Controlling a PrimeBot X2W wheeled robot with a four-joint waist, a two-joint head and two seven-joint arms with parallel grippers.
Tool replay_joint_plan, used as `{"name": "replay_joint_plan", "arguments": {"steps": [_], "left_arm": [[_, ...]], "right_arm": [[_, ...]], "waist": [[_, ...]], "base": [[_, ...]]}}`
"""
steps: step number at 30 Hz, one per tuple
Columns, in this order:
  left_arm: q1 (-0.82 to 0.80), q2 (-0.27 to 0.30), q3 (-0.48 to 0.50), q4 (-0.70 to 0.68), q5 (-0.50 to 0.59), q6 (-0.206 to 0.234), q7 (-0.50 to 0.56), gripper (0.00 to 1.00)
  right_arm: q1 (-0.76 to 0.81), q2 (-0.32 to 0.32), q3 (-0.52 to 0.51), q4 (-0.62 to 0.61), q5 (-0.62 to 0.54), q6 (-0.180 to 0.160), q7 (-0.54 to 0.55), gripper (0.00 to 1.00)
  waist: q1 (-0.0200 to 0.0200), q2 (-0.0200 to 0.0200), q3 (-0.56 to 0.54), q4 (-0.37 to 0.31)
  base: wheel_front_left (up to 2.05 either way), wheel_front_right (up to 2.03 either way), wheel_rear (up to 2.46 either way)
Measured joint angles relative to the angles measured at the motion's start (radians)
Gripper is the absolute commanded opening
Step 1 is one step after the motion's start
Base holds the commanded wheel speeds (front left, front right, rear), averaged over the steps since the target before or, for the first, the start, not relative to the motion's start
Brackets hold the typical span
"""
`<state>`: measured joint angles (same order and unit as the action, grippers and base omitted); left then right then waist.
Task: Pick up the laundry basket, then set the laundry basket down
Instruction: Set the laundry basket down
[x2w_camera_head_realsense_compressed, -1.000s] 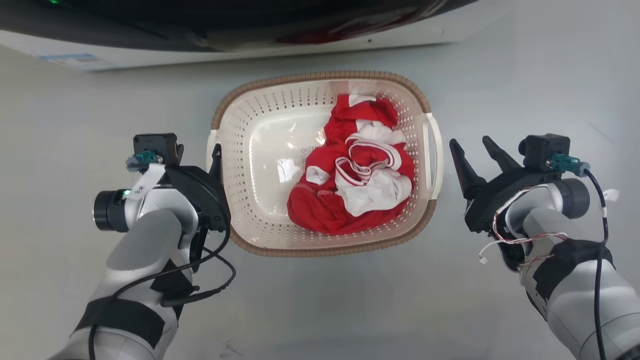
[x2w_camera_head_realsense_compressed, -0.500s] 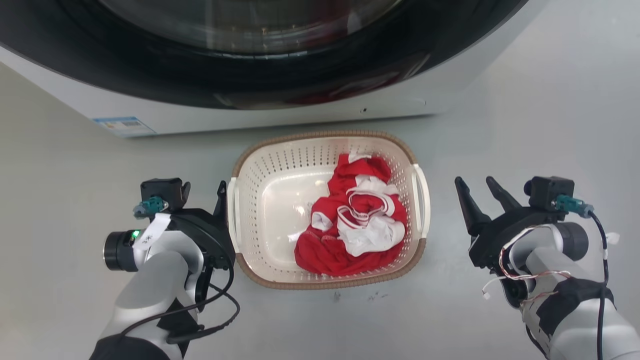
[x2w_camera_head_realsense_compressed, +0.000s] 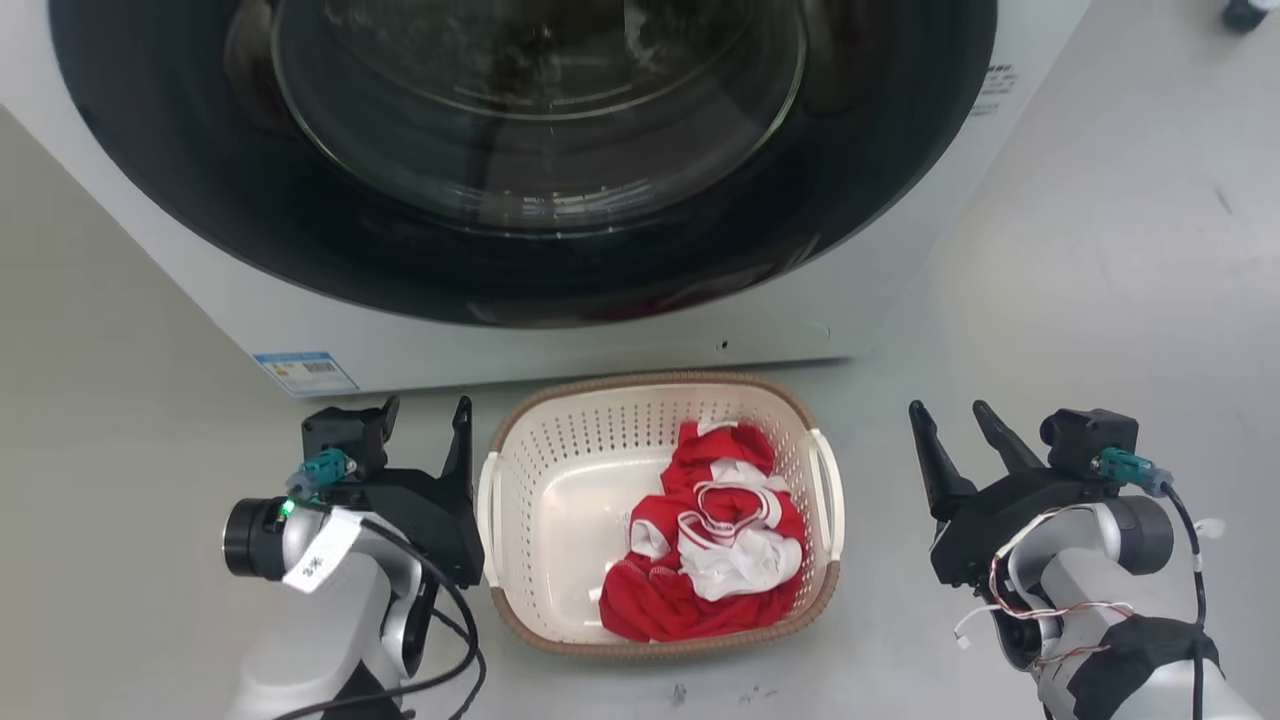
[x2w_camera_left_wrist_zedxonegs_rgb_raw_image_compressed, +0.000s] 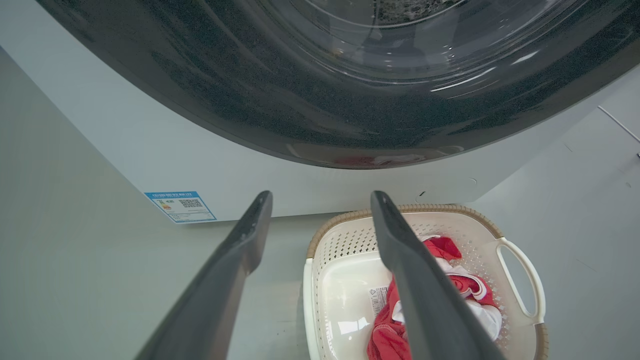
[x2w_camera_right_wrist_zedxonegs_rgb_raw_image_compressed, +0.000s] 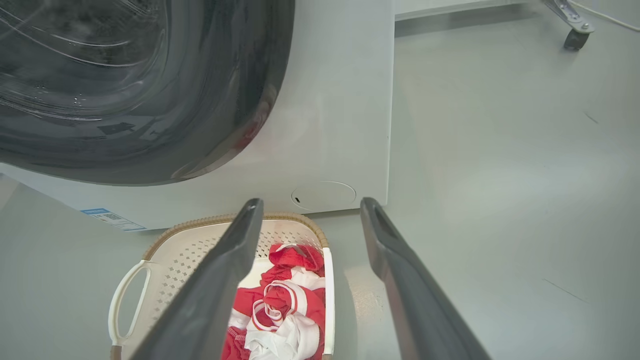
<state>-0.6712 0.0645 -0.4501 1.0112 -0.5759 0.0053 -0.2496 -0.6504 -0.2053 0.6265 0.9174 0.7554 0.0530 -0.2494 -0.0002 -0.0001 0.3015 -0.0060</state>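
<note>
The cream-white perforated plastic laundry basket (x2w_camera_head_realsense_compressed: 560, 440) sat on the grey floor (x2w_camera_head_realsense_compressed: 120, 420), with the white washing machine (x2w_camera_head_realsense_compressed: 600, 340) just behind it. The left gripper (x2w_camera_left_wrist_zedxonegs_rgb_raw_image_compressed: 322, 197) and right gripper (x2w_camera_head_realsense_compressed: 948, 410) flanked it with fingers spread, clear of its white side handles (x2w_camera_head_realsense_compressed: 832, 490). Each should probably pinch a handle squarely and lift level.

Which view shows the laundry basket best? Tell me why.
Head view: the laundry basket shows whole, rim and both handles unobstructed. Both wrist views crop it at the bottom edge, a dark finger across it.

Cream laundry basket (x2w_camera_head_realsense_compressed: 520, 470), upright, floor-bound
</note>
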Motion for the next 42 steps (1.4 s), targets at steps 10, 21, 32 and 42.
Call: {"name": "replay_joint_plan", "arguments": {"steps": [10,21,32,42], "left_arm": [[0.123,0.042,0.012,-0.233,0.077,0.046,0.0,1.0],[0.278,0.084,0.027,-0.539,0.15,0.084,0.0,1.0],[0.491,0.122,0.061,-0.763,0.189,0.109,0.0,1.0],[0.615,0.124,0.105,-0.844,0.2,0.118,0.0,1.0]], "right_arm": [[0.075,-0.029,-0.051,-0.17,-0.08,-0.063,0.0,1.0],[0.196,-0.068,-0.104,-0.395,-0.168,-0.117,-0.003,1.0],[0.352,-0.089,-0.145,-0.562,-0.227,-0.15,-0.004,1.0],[0.492,-0.093,-0.203,-0.675,-0.263,-0.169,-0.004,1.0]], "waist": [[0.0,0.0,-0.122,0.002],[0.0001,0.0,-0.209,0.005],[0.0001,0.0,-0.273,-0.003],[0.0001,0.0002,-0.324,-0.018]], "base": [[0.0,0.0,0.0],[0.0,0.0,0.0],[0.0,0.0,0.0],[0.0,0.0,0.0]]}}
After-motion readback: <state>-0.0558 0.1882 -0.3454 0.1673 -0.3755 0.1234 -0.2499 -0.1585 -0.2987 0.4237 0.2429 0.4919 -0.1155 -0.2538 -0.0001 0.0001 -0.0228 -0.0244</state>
